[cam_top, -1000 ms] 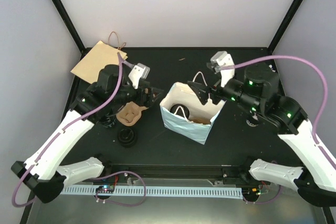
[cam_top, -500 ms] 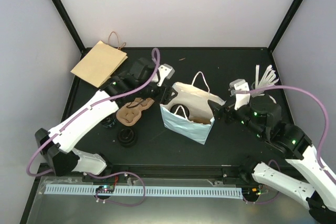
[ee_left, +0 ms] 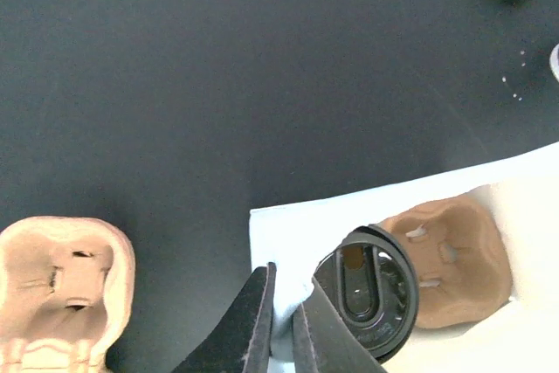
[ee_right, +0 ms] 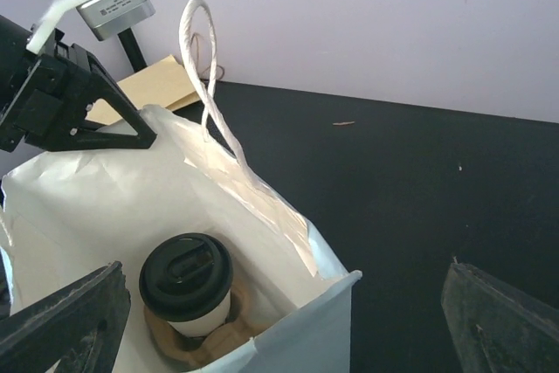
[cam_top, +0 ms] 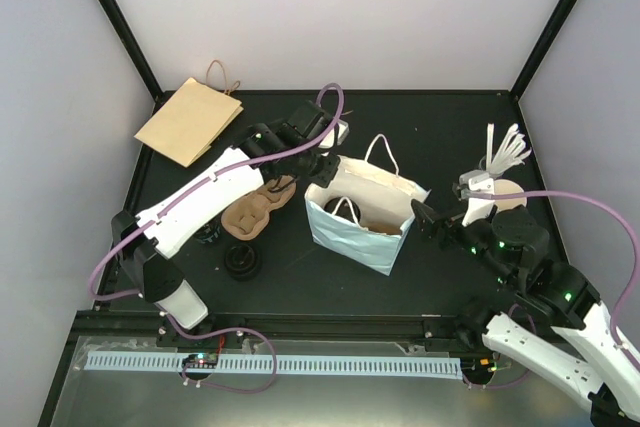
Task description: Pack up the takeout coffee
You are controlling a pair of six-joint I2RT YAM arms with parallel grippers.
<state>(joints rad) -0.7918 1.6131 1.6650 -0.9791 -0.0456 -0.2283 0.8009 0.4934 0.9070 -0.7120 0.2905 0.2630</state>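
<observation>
Coffee cup [ee_right: 197, 321] upright in white bag [ee_right: 288, 216], lid [ee_right: 186, 275] up, left gripper [ee_left: 280, 325] pinching its rim, right gripper [cam_top: 422, 217] apart.

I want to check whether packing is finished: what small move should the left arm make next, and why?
Probably keep the left gripper shut and pull the bag a little toward the back left. The small white paper cup with a round black lid stands upright in the tan pulp carrier inside the white paper bag; the left gripper pinches only the bag's rim, and the right gripper is open, clear of the bag.
</observation>
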